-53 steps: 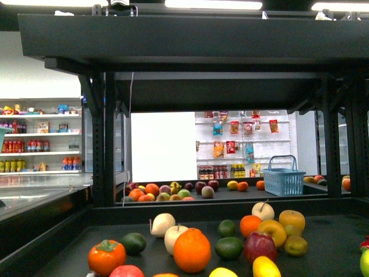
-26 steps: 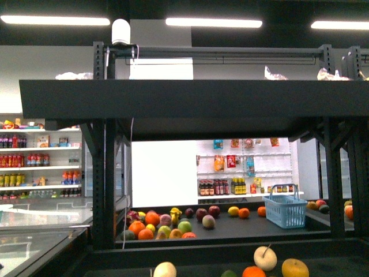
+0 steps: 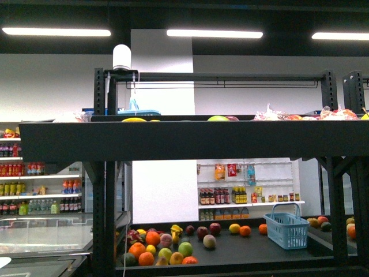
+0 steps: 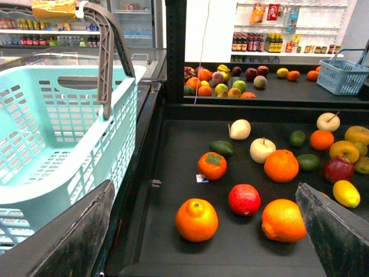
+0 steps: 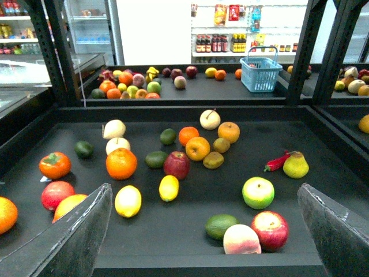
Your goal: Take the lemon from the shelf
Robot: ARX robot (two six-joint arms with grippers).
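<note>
My right tool (image 5: 203, 190) was wide open and held nothing. The lemon (image 5: 169, 187) lay on the shelf (image 5: 190, 112) just in front of it, near a red apple (image 5: 176, 164). I thought it best to go down slowly and squeeze its narrow middle.

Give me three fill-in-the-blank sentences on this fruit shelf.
1. The lemon lies beside a dark red ____.
2. The red chili lies beside a yellow-green ____.
3. The left gripper and the right gripper are both ____.
Missing: apple; pear; open.
</note>
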